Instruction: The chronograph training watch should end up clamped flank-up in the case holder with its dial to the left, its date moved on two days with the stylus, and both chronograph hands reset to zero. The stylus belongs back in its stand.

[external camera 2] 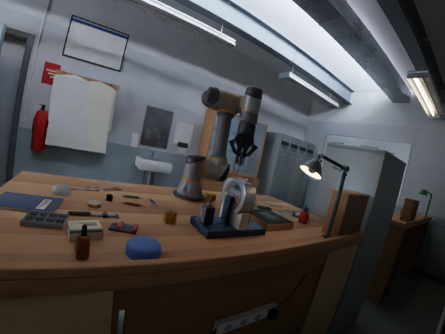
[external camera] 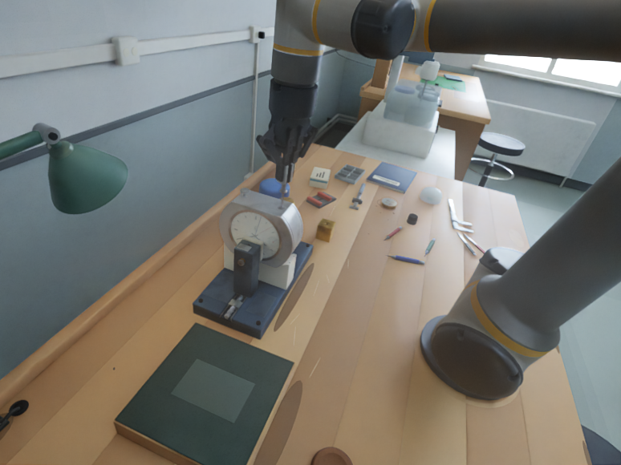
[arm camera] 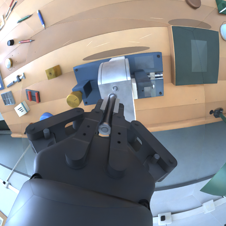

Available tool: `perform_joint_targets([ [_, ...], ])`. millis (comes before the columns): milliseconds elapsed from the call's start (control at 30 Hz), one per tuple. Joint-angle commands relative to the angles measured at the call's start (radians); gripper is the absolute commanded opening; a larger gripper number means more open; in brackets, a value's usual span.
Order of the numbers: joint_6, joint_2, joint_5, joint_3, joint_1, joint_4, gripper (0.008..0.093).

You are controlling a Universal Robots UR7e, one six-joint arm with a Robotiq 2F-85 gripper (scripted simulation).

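The stylus [arm camera: 108, 115] stands upright between the two fingers of my gripper [arm camera: 109, 105], which clamp its dark shaft, its tip pointing down at a small round recess on the watch's upper flank. The chronograph training watch [external camera: 261, 224] stands on edge in the blue case holder [external camera: 253, 295], its white dial facing the sliding jaw [external camera: 246, 268]. In the side camera the stylus tip [external camera: 283, 193] sits right at the top of the steel case. The small yellow block with a hole [external camera: 326, 230], apparently the stylus stand, sits on the bench beside the holder.
A dark green mat [external camera: 205, 393] lies on the bench beyond the holder's jaw end. A blue round pad [external camera 2: 143, 247], brown bottle [external camera 2: 82, 245], trays, pens and small tools [external camera: 406, 259] are scattered over the far side. A green lamp [external camera: 80, 175] hangs at the bench's wall edge.
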Motion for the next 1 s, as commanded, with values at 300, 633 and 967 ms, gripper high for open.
perform_joint_targets([
  [300, 0.000, 0.003, 0.000, 0.012, 0.000, -0.010, 0.0080],
  [633, 0.000, 0.002, 0.000, 0.023, 0.000, -0.020, 0.0080],
  [967, 0.000, 0.001, 0.000, 0.027, 0.000, -0.022, 0.0080],
])
